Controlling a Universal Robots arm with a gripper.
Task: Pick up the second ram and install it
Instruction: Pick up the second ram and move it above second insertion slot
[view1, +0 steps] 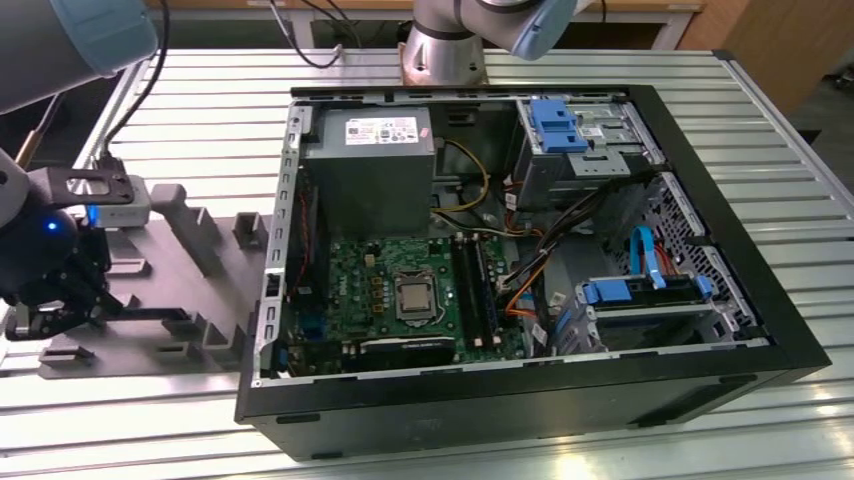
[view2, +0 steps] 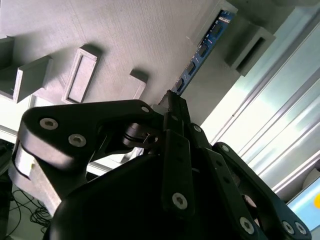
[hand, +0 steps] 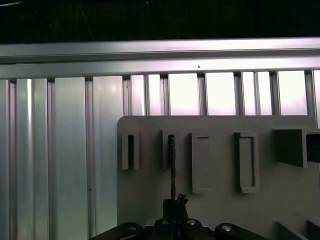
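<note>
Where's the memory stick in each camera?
Exterior view: too small to pick out; the pincer hangs over the grey tray at the exterior view's left.
Second wrist view: the memory stick runs slantwise out from the pincer's tips, across the tray.
First wrist view: edge-on, a thin dark line leading away from the pincer.
Shared landmark: the grey tray.

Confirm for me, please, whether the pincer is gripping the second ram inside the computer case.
Not quite: the pincer grips the second ram, but over the grey holder tray beside the computer case, not inside it, as the exterior view shows.
</note>
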